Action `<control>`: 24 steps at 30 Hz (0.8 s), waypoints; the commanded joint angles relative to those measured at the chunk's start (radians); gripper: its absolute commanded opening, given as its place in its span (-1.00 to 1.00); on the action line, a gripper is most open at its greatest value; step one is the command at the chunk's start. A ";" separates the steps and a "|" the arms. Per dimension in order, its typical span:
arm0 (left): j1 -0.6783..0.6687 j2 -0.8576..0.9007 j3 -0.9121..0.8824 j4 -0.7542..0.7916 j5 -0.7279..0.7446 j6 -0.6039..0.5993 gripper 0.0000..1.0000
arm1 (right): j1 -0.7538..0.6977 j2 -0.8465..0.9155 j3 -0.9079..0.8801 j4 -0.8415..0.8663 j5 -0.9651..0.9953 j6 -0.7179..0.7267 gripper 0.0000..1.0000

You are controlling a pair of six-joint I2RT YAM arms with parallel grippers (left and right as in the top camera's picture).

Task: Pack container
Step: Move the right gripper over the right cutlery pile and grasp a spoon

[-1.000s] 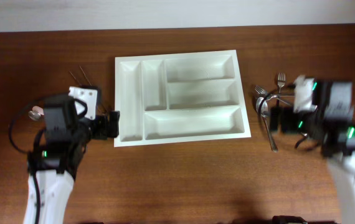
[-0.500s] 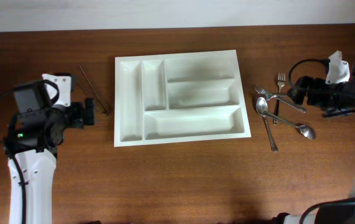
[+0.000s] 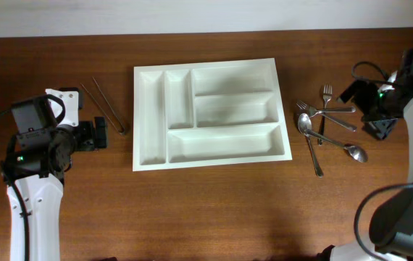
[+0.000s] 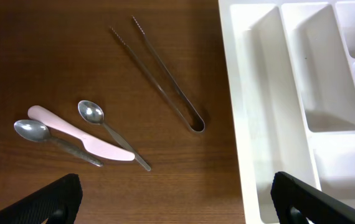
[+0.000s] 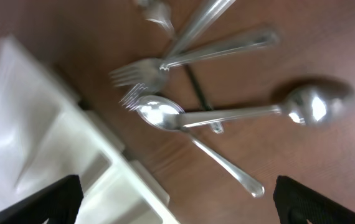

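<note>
The left gripper (image 4: 174, 190) hangs with its two black fingers spread as wide as they go and nothing between them, over bare wood. Just ahead of it lie a pale pink plastic spreader (image 4: 81, 134) and two small steel teaspoons (image 4: 92, 112) beside it, one touching the spreader. A pair of slim steel tongs (image 4: 195, 126) lies a little farther on, nearer the tray. The right gripper (image 5: 177, 186) is equally wide open and empty, raised over a loose heap of steel forks (image 5: 141, 76) and large steel spoons (image 5: 160, 114) whose handles cross one another. Between the two arms, in the middle of the wooden table (image 3: 206, 217), sits the large white rectangular plastic cutlery tray (image 3: 221, 142). All five compartments look empty, so packing seems not yet begun and the step in hand appears to be choosing a first piece. The next move probably calls for lowering one gripper over a single utensil. On the left, the tongs lie clear of the rest and look easiest. On the right, the crossed handles would likely demand a careful pinch on one handle that sticks out.
</note>
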 commanded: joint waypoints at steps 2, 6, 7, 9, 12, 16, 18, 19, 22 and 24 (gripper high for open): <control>0.004 0.002 0.016 -0.019 0.000 0.013 0.98 | -0.008 0.049 -0.064 0.032 0.088 0.233 0.97; 0.004 0.002 0.016 -0.023 0.000 0.013 0.98 | -0.012 0.050 -0.179 0.116 0.119 0.296 0.97; 0.004 0.002 0.016 -0.023 0.000 0.013 0.98 | -0.013 0.050 -0.201 0.127 0.126 0.312 0.97; 0.004 0.002 0.016 -0.023 0.000 0.013 0.98 | -0.018 0.050 -0.266 0.164 0.133 0.356 0.97; 0.004 0.002 0.016 -0.023 0.000 0.013 0.98 | -0.021 0.050 -0.356 0.238 0.128 0.429 0.98; 0.004 0.002 0.016 -0.023 0.000 0.013 0.98 | -0.019 0.050 -0.415 0.305 0.124 0.535 0.82; 0.004 0.002 0.016 -0.023 0.000 0.013 0.98 | -0.020 0.050 -0.416 0.324 0.124 0.567 0.80; 0.004 0.002 0.016 -0.023 0.000 0.013 0.98 | -0.020 0.050 -0.416 0.335 0.124 0.583 0.80; 0.004 0.002 0.016 -0.023 0.000 0.013 0.98 | -0.021 0.050 -0.416 0.356 0.126 0.629 0.72; 0.004 0.002 0.016 -0.023 0.000 0.013 0.98 | -0.021 0.050 -0.416 0.356 0.134 0.658 0.72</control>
